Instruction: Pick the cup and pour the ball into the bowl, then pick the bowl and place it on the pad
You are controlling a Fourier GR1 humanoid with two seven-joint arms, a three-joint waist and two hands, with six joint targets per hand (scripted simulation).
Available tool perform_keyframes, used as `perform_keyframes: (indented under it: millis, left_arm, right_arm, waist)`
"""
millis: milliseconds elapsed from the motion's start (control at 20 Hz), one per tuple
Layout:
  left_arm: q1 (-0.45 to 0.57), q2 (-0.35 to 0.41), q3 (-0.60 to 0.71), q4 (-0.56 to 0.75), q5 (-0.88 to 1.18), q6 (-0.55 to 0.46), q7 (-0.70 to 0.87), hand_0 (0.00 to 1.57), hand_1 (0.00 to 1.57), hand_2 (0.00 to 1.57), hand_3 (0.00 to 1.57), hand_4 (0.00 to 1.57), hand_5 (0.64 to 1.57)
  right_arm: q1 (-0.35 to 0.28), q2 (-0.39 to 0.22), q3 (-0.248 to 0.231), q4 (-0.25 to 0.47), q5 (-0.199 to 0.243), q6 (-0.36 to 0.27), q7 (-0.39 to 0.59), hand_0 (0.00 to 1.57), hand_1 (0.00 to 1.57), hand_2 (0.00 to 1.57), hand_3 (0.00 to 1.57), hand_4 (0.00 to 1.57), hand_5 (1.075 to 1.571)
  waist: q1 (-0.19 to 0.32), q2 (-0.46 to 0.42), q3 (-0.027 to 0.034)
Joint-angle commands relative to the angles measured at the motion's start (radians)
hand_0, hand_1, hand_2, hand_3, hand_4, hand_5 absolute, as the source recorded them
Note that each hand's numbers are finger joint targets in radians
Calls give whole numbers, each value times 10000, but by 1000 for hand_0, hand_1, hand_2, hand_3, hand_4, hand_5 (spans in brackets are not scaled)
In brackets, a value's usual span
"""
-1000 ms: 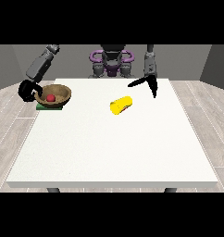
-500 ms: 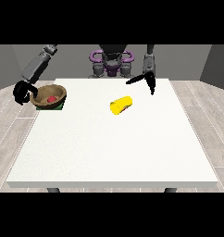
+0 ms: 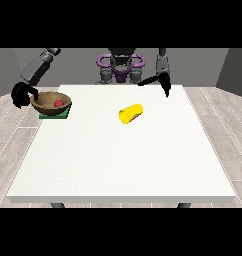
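At nine o'clock, my hand at the view's left hangs off the surface's edge, fingers curled on the bowl's rim, holding it. The bowl sits on the green pad, ball inside. The yellow cup lies tipped near centre. At one o'clock, my other hand hovers, fingers spread wide.

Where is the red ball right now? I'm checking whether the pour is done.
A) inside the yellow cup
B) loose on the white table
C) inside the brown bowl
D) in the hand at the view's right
C: the red ball lies inside the brown bowl, while the yellow cup lies on its side mid-table.
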Motion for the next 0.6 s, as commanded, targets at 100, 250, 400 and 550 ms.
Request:
perform_keyframes:
  millis: [100,250,400,550]
  left_arm:
    - [32,31,92,152,270,-257,-36,0,0,0,0,0,1566]
    - [694,-110,-390,-1012,36,-263,355,0,0,0,0,0,1565]
    - [229,-182,-413,-1011,-247,34,434,0,0,0,0,0,1565]
    - [573,35,-296,-1519,-128,-147,525,0,0,0,0,0,1565]
  right_arm:
    - [376,405,526,-212,542,-402,-431,1571,1571,1571,915,697,1568]
    - [744,91,750,-57,937,-319,-934,1571,1571,1571,1207,675,1558]
    - [387,-630,541,186,948,-1422,-249,1571,1571,1486,1146,0,1554]
    - [369,-1105,601,239,1060,-1098,-118,359,359,512,616,0,1506]
  waist:
    - [-1,-130,0]
    - [181,23,12]
    - [52,497,13]
    - [124,321,11]
